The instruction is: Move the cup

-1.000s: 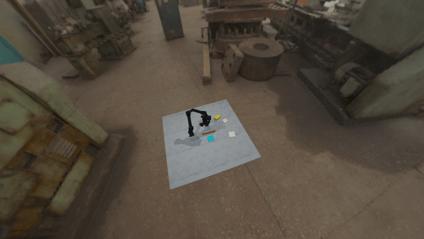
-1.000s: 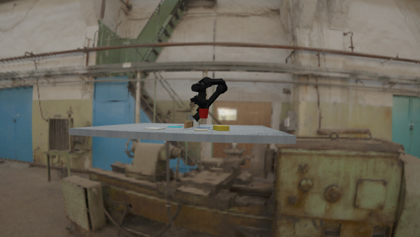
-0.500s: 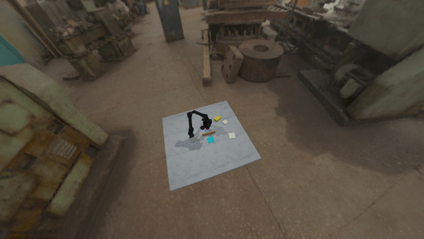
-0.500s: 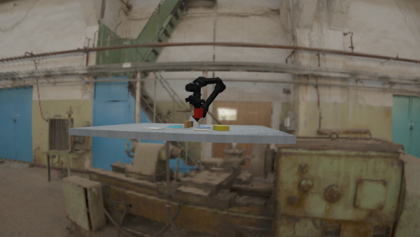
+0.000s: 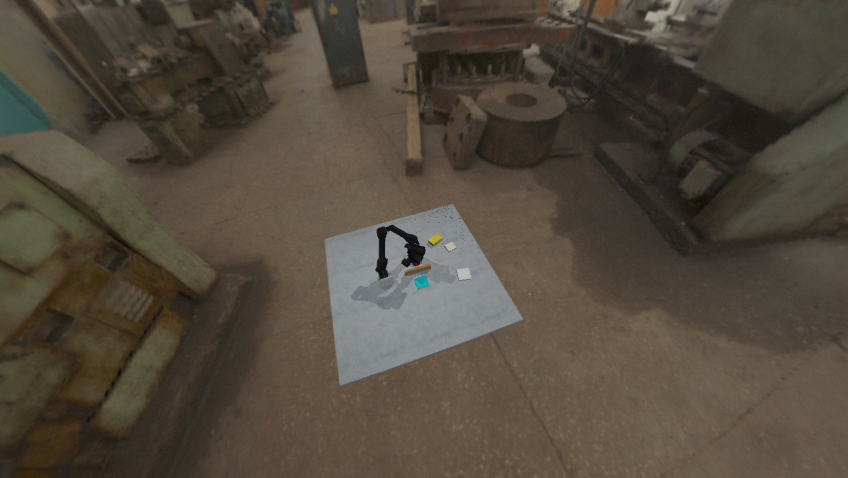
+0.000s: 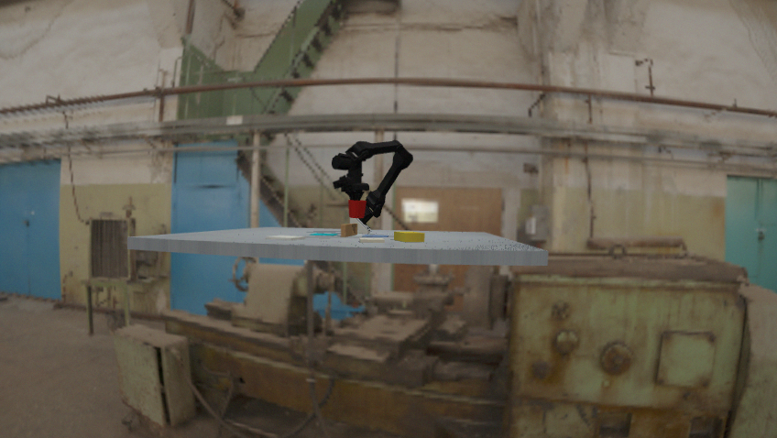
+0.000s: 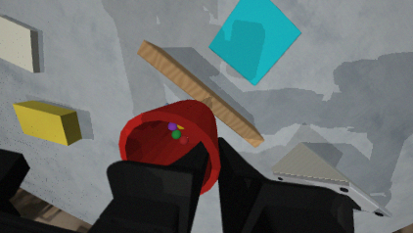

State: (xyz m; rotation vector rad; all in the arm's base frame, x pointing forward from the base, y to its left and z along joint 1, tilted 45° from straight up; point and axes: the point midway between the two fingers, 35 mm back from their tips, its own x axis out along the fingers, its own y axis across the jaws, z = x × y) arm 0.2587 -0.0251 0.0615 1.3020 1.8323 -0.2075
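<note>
My gripper [image 7: 213, 140] [image 6: 356, 200] [image 5: 413, 255] is shut on the rim of the red cup [image 7: 161, 139] [image 6: 356, 209] and holds it upright, well above the table. Four small marbles [image 7: 175, 132] lie in the cup's bottom. In the wrist view the cup hangs just in front of a wooden bar [image 7: 196, 88] [image 5: 417, 269] [image 6: 348, 230] that stands on edge on the table. The cyan pad [image 7: 254, 39] [image 5: 421, 282] [image 6: 323, 234] lies on the far side of the bar. The pad under the cup is hidden.
A yellow block [image 7: 46, 122] [image 5: 435, 239] [image 6: 409, 236] lies left of the cup in the wrist view. Two white blocks [image 7: 17, 44] [image 5: 463, 273] [image 5: 450, 246] lie further out. The arm's base plate [image 7: 313, 168] sits at the right. The grey table [image 5: 385, 338] [image 6: 326, 253] stands high above the workshop floor.
</note>
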